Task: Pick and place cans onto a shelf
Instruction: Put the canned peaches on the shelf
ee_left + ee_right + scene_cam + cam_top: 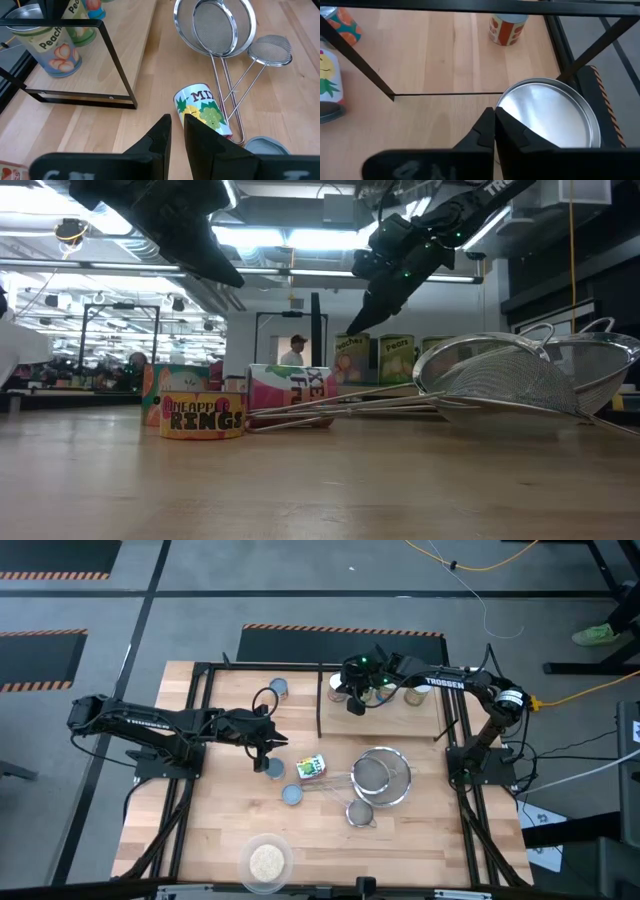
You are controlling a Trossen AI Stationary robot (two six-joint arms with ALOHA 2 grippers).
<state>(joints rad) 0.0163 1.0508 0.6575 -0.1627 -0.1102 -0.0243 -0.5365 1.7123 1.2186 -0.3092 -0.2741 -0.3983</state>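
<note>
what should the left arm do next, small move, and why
Probably open the left gripper wider and lower it over the can lying on its side. Its jaws stand only narrowly apart and empty just short of that can, which rests against the strainer handles. The right gripper is shut above the shelf.

Three wire mesh strainers point(382, 778) lie on the right half of a pale wooden tabletop point(420, 840), a large one with a medium one resting in it and a small strainer point(360, 813) just beside them nearer the front edge, their thin handles pointing left across the wood. Near the front edge, left of centre, sits a clear round dish of beige grains point(267, 862). Beyond the table is grey floor with orange-and-black hazard tape point(340, 630) and a yellow cable point(590, 692), and in the level view a person point(295, 350) stands far back in the bright room.
</note>
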